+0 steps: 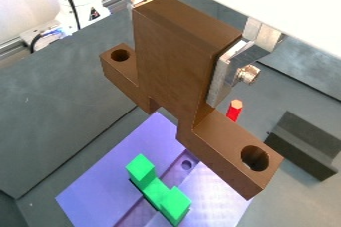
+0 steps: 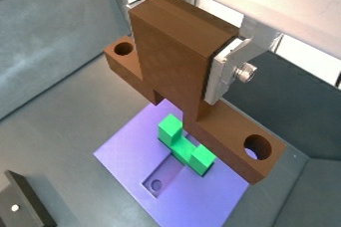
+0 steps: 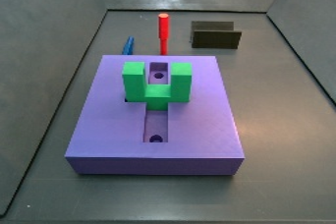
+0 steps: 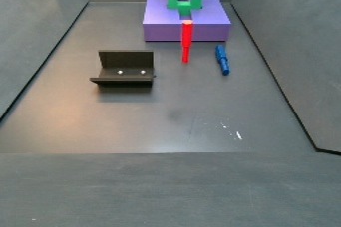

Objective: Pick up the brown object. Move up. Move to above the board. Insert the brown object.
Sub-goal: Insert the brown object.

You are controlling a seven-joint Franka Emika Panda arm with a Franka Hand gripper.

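My gripper (image 1: pixel 180 57) is shut on the brown object (image 1: pixel 220 146), an orange-brown T-shaped piece with holes in its crosspiece. It also shows in a wrist view (image 2: pixel 200 131). One silver finger (image 1: pixel 229 72) presses its side; the opposite finger is hidden behind the piece. The piece hangs in the air above the board (image 1: pixel 107 186), a purple-blue block with a slot and a green U-shaped bracket (image 1: pixel 154 186) on top. Board (image 2: pixel 134 156) and bracket (image 2: pixel 184 143) lie below the crosspiece. In both side views the board (image 3: pixel 197 130) (image 4: pixel 160 22) shows, but gripper and brown object are out of view.
A red peg (image 3: pixel 164 31) stands upright just beyond the board. A blue piece (image 3: pixel 129 45) lies beside it. A dark olive slotted block (image 3: pixel 215 35) stands further off; it also shows in a side view (image 4: pixel 124 69). Grey walls ring the floor.
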